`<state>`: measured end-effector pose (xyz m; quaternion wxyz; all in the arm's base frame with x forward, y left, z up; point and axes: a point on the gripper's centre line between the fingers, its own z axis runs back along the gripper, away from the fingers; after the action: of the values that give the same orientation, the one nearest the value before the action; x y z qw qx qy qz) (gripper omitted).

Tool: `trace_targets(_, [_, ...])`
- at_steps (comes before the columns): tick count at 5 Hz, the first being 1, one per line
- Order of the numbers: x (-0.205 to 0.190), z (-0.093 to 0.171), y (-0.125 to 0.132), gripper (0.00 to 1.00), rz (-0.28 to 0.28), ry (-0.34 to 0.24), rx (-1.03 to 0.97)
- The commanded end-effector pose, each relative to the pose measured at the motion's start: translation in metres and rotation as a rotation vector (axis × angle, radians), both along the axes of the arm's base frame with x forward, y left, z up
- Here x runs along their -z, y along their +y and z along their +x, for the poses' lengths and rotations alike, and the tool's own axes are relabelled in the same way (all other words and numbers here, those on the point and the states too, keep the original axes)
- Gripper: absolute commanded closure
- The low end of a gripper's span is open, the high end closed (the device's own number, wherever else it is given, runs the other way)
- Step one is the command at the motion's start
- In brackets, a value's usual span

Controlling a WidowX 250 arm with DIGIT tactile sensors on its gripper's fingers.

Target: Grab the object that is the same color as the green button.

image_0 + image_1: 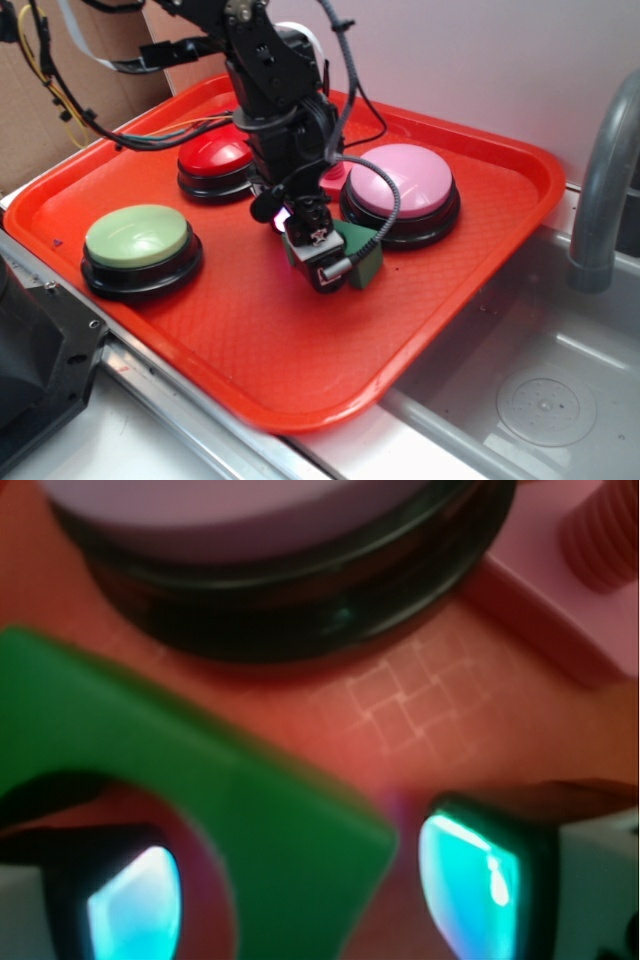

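Wrist view: gripper (300, 880) spread wide, one fingertip (135, 900) inside arch cut-out of green block (200, 780), other outside. Block sits on tray (300, 370) just beside pink button (400, 190). You risk block twisting away when closing off-centre.

Green arch block (200, 780) between pincer (300, 880) fingertips (one inside cut-out).

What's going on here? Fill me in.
A robot arm's gripper is down on the orange tray, working at a small green arch block beside the pink button. In the wrist view one finger sits in the block's cut-out and the other outside it, so the jaws straddle one leg, not yet closed. The green button and red button sit untouched.
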<state>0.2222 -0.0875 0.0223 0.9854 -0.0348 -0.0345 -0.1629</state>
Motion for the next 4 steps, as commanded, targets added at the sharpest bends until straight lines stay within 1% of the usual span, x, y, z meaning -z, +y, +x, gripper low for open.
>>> trace_targets(1, [0.003, 0.006, -0.002, 1.00, 0.016, -0.025, -0.010])
trace_targets(2, [-0.010, 0.000, 0.001, 1.00, -0.002, -0.035, -0.009])
trace_targets(3, [-0.035, -0.013, 0.014, 1.00, -0.025, -0.021, -0.046])
trace_targets(4, [-0.060, -0.030, 0.033, 1.00, 0.005, 0.008, -0.141])
